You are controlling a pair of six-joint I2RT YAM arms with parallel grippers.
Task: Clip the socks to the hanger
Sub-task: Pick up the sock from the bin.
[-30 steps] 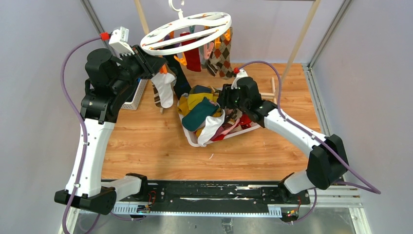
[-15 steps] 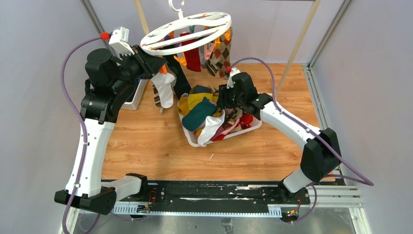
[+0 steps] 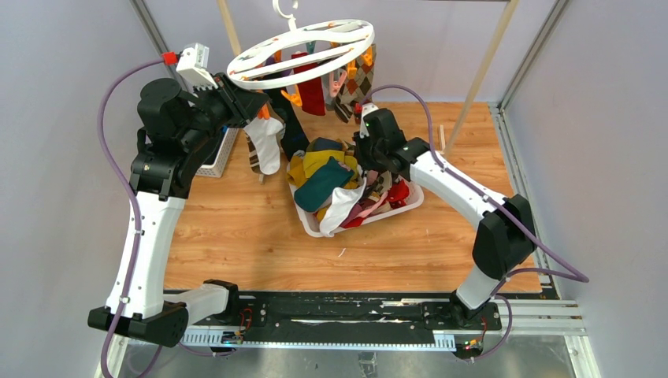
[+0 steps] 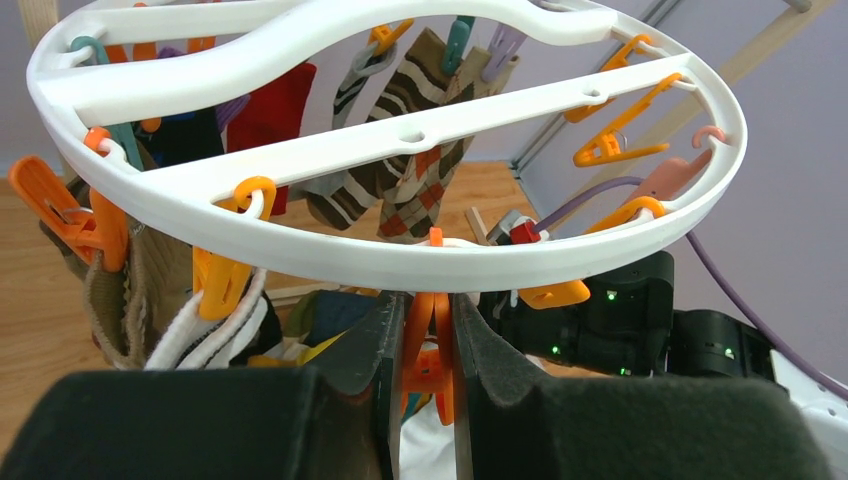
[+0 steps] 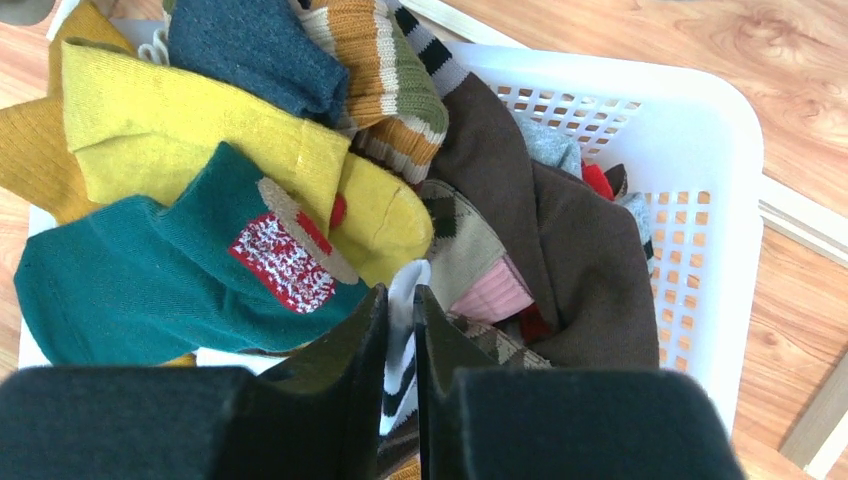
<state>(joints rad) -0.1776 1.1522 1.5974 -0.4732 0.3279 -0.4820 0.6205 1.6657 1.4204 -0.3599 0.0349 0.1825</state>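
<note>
Left hand (image 4: pixel 425 310), raised beneath the near rim of the hanger (image 4: pixel 400 265): we see its two fingers drawn narrow, pinching an orange clip (image 4: pixel 430 350) that dangles from the white ring.

Hanger: it hangs tilted above the far side of the desk (image 3: pixel 236 228). An argyle sock (image 4: pixel 420 185), a brown-striped sock (image 4: pixel 345 200) and a red sock (image 4: pixel 275 110) are already clipped on its far side. A pale sock (image 3: pixel 266 142) hangs just beside the left hand.

Right hand (image 5: pixel 400 295), lowered into the white lattice basket (image 5: pixel 690 150): we find its fingers nearly together, gripping a fold of a white, black-striped sock (image 5: pixel 400 370).

Loose socks: they lie heaped in the basket, which stands on the desk below the hanger. We note a teal sock (image 5: pixel 150 270) with a red-and-white patch, a yellow sock (image 5: pixel 200 140) and a brown sock (image 5: pixel 540 240), touching one another around the right hand.
</note>
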